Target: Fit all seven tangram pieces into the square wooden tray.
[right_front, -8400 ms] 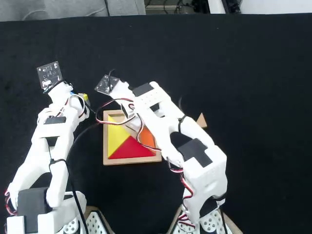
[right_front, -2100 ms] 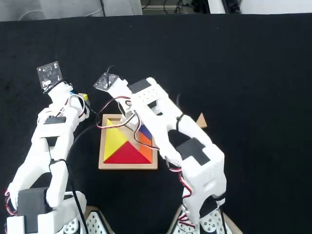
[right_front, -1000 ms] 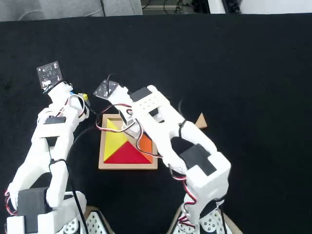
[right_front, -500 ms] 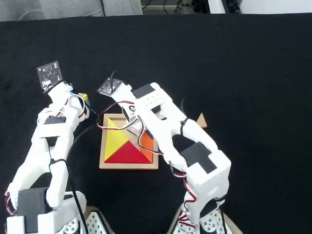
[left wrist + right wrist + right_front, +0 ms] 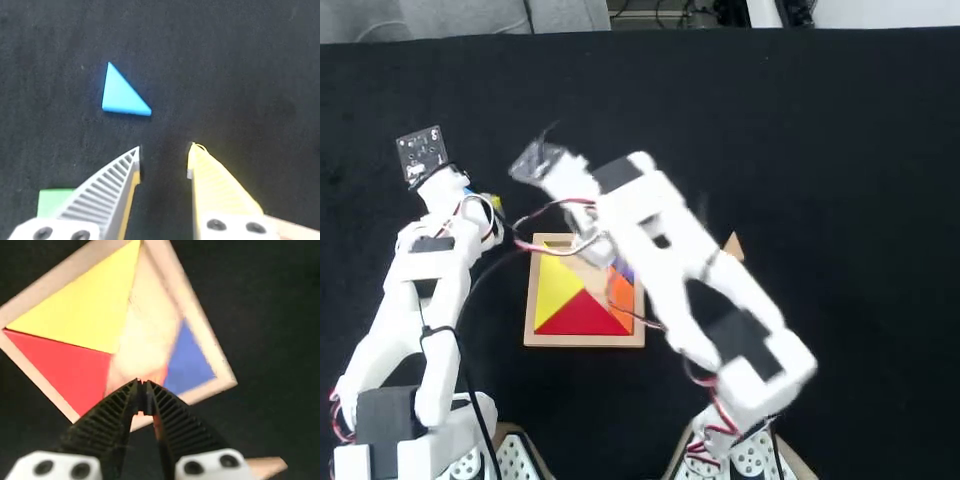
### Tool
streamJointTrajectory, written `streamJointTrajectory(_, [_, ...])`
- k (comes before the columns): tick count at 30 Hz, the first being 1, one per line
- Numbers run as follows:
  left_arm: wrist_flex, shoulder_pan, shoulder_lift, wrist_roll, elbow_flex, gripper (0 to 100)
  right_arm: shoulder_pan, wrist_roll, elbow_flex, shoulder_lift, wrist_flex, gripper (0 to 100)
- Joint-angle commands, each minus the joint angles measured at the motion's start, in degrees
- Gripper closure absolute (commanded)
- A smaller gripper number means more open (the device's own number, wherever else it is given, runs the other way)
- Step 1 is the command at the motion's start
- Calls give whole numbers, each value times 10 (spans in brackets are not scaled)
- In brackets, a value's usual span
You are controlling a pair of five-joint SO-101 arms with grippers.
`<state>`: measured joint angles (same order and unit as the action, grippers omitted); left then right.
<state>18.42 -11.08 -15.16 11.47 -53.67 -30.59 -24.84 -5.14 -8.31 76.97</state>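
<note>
The square wooden tray [image 5: 582,341] lies between the two arms. In it are a yellow triangle [image 5: 556,286], a red triangle [image 5: 582,318], an orange piece [image 5: 621,292] and a dark blue piece [image 5: 623,270]. My right arm [image 5: 650,215] hangs over the tray's far right side. My right gripper [image 5: 143,385] is shut with nothing in it, above the tray's bare wood [image 5: 145,335] beside the dark blue piece [image 5: 187,362]. My left gripper [image 5: 165,150] is open above the cloth, a light blue triangle [image 5: 122,95] just beyond its tips and a green piece [image 5: 52,196] beside one finger.
A tan triangle [image 5: 732,245] lies on the black cloth to the right of the tray, and also appears as the tan piece [image 5: 267,465] in the right wrist view. My left arm [image 5: 430,260] stands left of the tray. Bare black cloth stretches across the far and right parts of the table.
The tray slid a little to the left early on. My right arm has now lifted and swung over the tray, blurred in motion. The left arm has kept still.
</note>
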Motion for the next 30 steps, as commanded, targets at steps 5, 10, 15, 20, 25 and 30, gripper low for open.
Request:
streamJointTrajectory(5, [224,29,18,-215,125,840,86,20,-175,215,-78,988])
streamJointTrajectory(10, [301,-1,82,-227,167,842,125,47,-255,232,-154,988])
streamJointTrajectory(15, [372,-8,176,-223,234,968,151,101,-274,182,-216,988])
streamJointTrajectory(20, [430,-1,261,-222,314,929,155,116,-252,124,-229,988])
streamJointTrajectory(25, [437,25,309,-202,351,953,183,116,-233,85,-234,988])
streamJointTrajectory(30, [437,51,310,-176,366,970,195,116,-206,33,-236,988])
